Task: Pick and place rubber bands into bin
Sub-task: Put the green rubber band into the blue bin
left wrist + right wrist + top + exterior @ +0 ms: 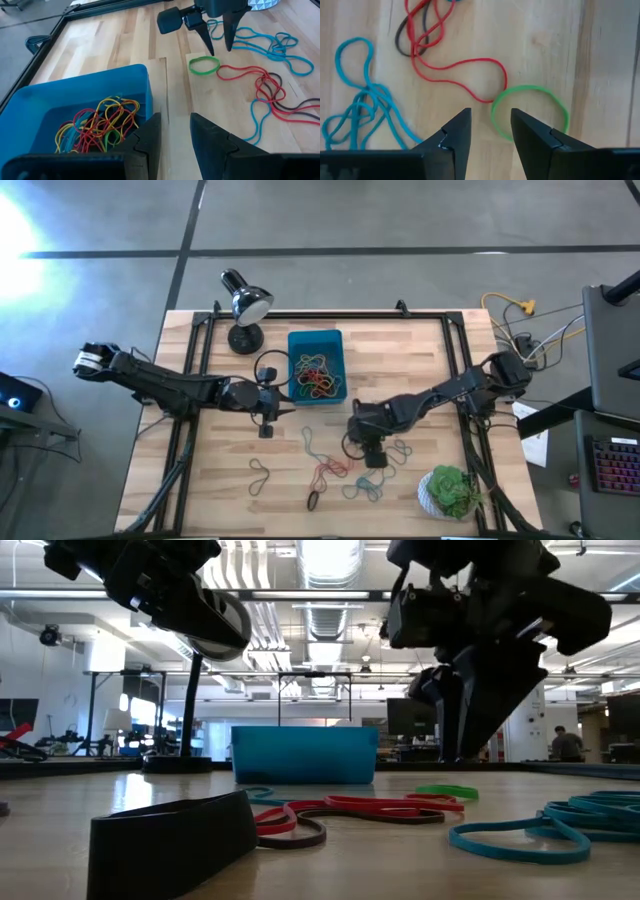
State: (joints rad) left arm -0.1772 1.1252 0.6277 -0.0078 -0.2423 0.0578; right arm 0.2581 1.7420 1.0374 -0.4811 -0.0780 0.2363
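While poised, right end effector (pixel 490 131) above green rubber band (pixel 530 112)

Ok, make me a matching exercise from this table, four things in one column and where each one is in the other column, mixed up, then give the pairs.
Things:
1. green rubber band
2. pile of yellow and red rubber bands
3. lamp
4. plant

Places:
A. inside the bin
B. on the wood just in front of the right end effector
C. near the table's corner on the right arm's side
D. beside the bin, at the table's far edge

Pairs: 1-B, 2-A, 3-D, 4-C
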